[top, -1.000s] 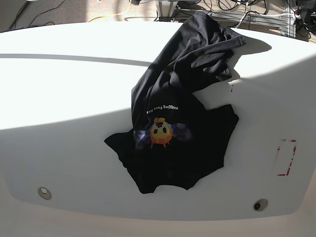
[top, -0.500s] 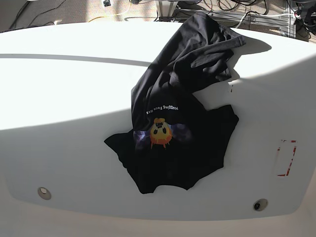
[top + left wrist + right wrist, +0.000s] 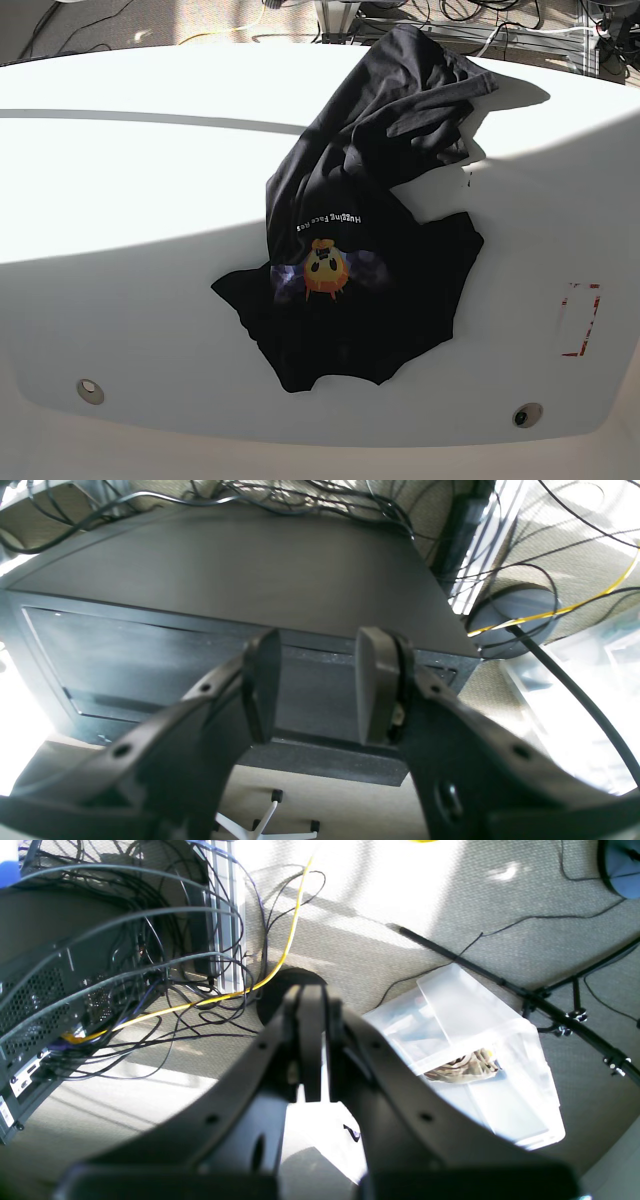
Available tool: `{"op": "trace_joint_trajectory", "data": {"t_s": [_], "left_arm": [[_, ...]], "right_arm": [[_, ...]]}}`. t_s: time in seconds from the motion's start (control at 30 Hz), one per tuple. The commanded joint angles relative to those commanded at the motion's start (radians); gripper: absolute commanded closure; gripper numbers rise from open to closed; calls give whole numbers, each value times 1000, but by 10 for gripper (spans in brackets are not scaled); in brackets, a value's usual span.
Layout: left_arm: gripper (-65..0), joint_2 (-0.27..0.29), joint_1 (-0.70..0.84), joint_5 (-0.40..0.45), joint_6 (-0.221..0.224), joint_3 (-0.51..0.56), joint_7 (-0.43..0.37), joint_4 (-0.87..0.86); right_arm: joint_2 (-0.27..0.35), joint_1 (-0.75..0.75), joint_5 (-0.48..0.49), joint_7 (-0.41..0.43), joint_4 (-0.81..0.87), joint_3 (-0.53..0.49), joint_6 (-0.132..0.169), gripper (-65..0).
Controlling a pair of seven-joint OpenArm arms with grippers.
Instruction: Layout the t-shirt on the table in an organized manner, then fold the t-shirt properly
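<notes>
The black t-shirt (image 3: pixel 365 215) lies crumpled on the white table (image 3: pixel 140 200), print side up, with white lettering and an orange emoji face (image 3: pixel 325 268) near its middle. One bunched part stretches to the table's far edge. Neither arm appears in the base view. In the left wrist view my left gripper (image 3: pixel 317 685) is open, empty, and faces a dark cabinet (image 3: pixel 225 580) off the table. In the right wrist view my right gripper (image 3: pixel 311 1040) is shut on nothing, above the carpeted floor.
Two small metal discs (image 3: pixel 90 388) (image 3: pixel 524 415) sit near the table's front edge, and a red dashed rectangle (image 3: pixel 580 320) marks its right side. Cables (image 3: pixel 150 965) and a clear plastic bin (image 3: pixel 475 1060) lie on the floor beyond the table.
</notes>
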Motion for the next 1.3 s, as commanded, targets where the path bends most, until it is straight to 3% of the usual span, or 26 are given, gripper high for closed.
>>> {"op": "trace_joint_trajectory", "data": {"t_s": [0.4,0.63,0.73,0.97,1.3], "left_arm": [[-228,-2,35,-5,-2,-3,-107,6],[-228,-2,52,-5,-3,-41,-133,18],[-228,-2,72,-5,-8,-68,-133,64],[-228,2,164,-5,-64,-121,-133,245],[-228,29,269,-5,-72,-201,-133,440]], "right_arm": [[0,-64,6,60,3,5,-6,-3],[8,-143,129,57,118,2,0,-3],[8,-181,152,55,186,0,0,-3],[2,-264,157,55,319,0,0,-3],[-25,-381,160,55,496,3,0,-3]]}}
